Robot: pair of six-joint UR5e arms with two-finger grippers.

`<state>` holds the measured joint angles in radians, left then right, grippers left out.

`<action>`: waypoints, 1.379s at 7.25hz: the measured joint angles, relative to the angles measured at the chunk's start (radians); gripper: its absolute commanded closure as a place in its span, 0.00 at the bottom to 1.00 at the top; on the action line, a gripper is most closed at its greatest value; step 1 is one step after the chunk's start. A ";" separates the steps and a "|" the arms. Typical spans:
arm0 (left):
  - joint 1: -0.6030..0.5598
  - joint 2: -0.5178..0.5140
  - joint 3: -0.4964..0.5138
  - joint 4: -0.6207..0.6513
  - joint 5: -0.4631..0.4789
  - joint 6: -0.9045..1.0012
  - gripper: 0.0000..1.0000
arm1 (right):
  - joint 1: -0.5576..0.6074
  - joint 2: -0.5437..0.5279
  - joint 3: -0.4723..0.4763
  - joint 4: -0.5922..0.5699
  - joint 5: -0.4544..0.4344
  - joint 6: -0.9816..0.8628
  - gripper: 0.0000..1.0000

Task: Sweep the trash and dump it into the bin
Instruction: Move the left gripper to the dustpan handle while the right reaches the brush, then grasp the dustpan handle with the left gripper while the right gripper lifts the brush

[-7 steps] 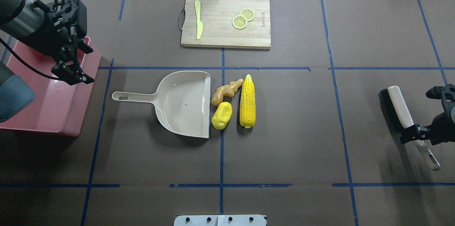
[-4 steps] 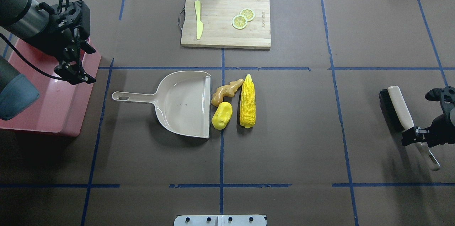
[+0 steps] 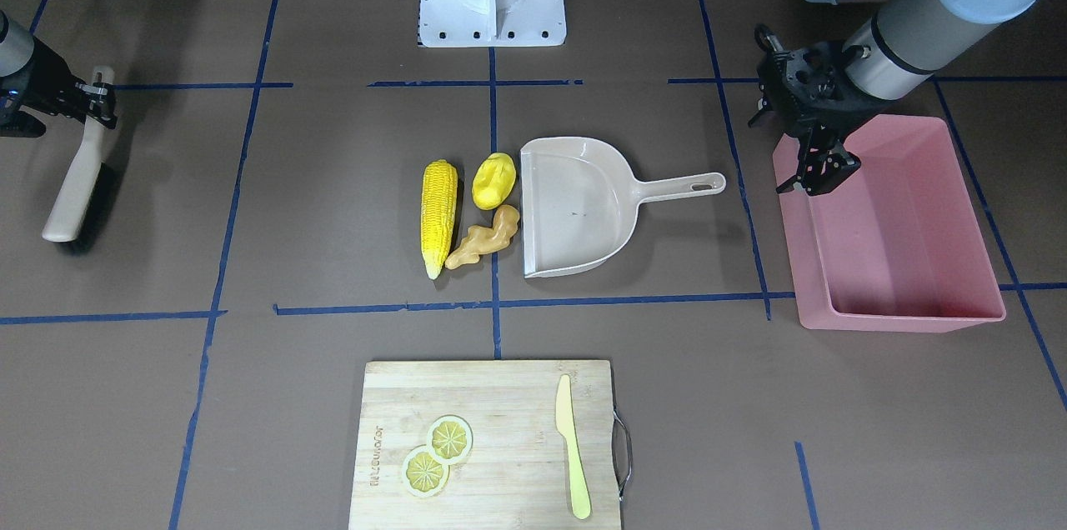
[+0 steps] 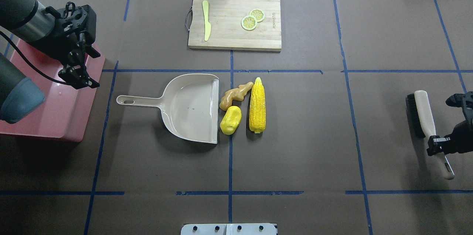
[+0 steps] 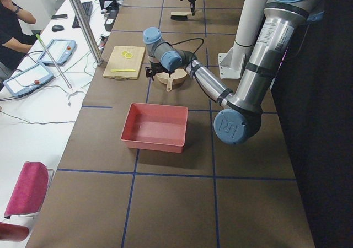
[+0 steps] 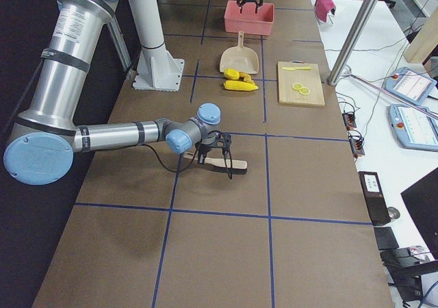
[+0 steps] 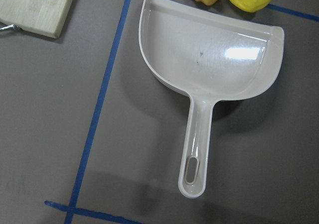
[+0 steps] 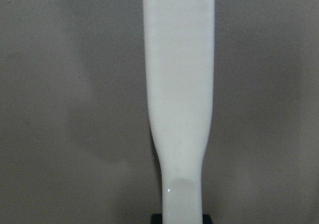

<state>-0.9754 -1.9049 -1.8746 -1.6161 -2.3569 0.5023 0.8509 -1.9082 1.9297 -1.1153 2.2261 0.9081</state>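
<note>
**Opening of the sweep, overhead and front views.** The right gripper (image 4: 438,145), clamped on the handle of the brush (image 4: 422,113) near the right edge of the desk (image 4: 295,146), is swinging the tool. Compared with a second ago the brush is lying straighter, its bristle head drawn closer to the right edge and its handle end hardly displaced.

The left gripper (image 4: 78,78), fingers apart and carrying nothing, is hanging over the centre-facing rim of the bin (image 4: 51,116). It is drifting slightly toward the dustpan (image 4: 192,105), and its wrist camera is looking down on the pan's handle. On this evidence the brush pick-up is complete and the dustpan pick-up is only beginning.

The trash is lying unmoved at the desk's centre. The ginger root (image 4: 234,95) and the yellow lump (image 4: 231,119) are sitting right at the dustpan's open lip. The corn cob (image 4: 257,105) is lying just beside them, on the side away from the pan. The bin is standing at the left edge, well apart from the trash and with none of it inside.

**Hidden or unclear.**
- The left arm is covering part of the bin in the overhead view.
- The left fingers are not showing in their own wrist view.
- The right wrist view is showing only the pale handle, not the bristles.
- Whether the brush is already clear of the desk cannot be told.
</note>
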 measured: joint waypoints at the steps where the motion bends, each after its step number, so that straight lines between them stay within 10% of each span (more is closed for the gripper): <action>1: 0.003 0.005 0.028 -0.052 -0.005 0.014 0.01 | 0.014 -0.005 0.016 -0.002 0.010 0.000 1.00; 10: 0.134 -0.101 0.168 -0.147 -0.038 0.023 0.01 | 0.097 0.030 0.123 -0.009 0.046 0.000 1.00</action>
<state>-0.8414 -2.0061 -1.7068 -1.7629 -2.3948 0.5249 0.9482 -1.8786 2.0530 -1.1239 2.2720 0.9076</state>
